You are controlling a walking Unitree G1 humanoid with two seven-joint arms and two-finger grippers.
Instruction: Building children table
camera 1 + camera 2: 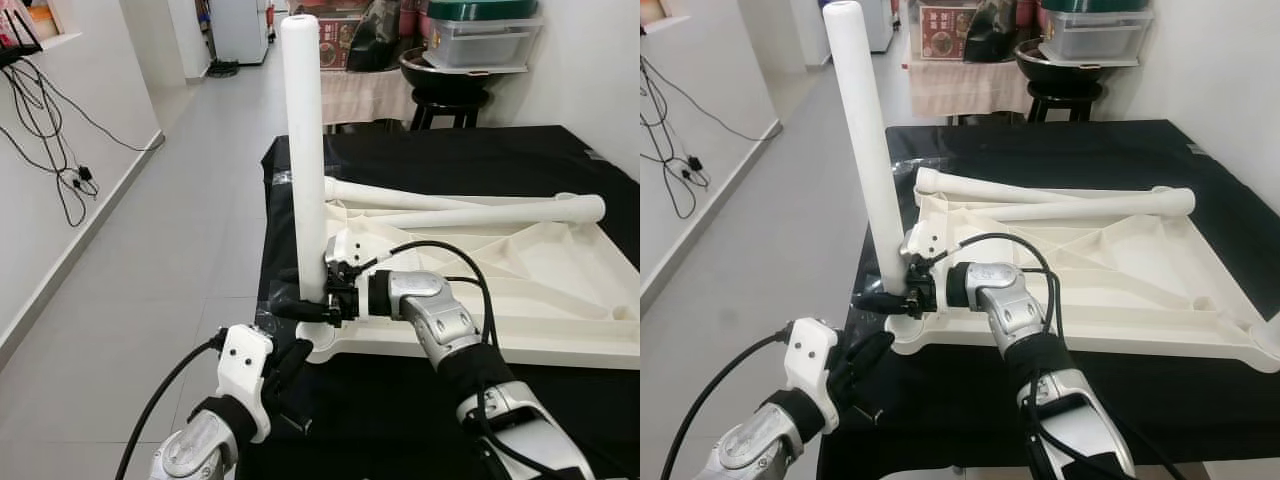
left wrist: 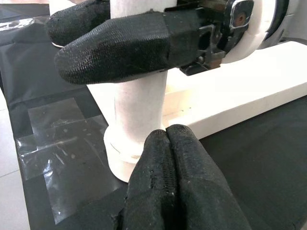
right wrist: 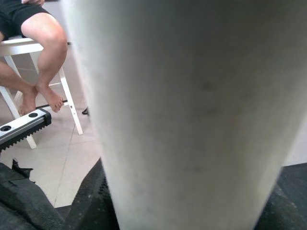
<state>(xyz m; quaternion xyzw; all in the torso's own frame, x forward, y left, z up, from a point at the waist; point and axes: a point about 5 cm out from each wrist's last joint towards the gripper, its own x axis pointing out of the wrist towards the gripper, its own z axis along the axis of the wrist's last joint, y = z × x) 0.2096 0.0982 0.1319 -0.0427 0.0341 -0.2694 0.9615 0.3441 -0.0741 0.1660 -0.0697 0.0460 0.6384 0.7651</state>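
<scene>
Pinching the upright white leg (image 1: 303, 150) low down, the right tool (image 1: 322, 292) is steadying it in the overturned tabletop's (image 1: 560, 300) corner socket; the left tool (image 2: 168, 182), fingertips pressed together, is waiting nearby.

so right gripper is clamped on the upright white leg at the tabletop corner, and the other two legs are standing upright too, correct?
Not quite. The right gripper is clamped on the upright white leg at the tabletop corner, but the other two legs lie flat across the upturned tabletop, as the left eye view shows.
</scene>
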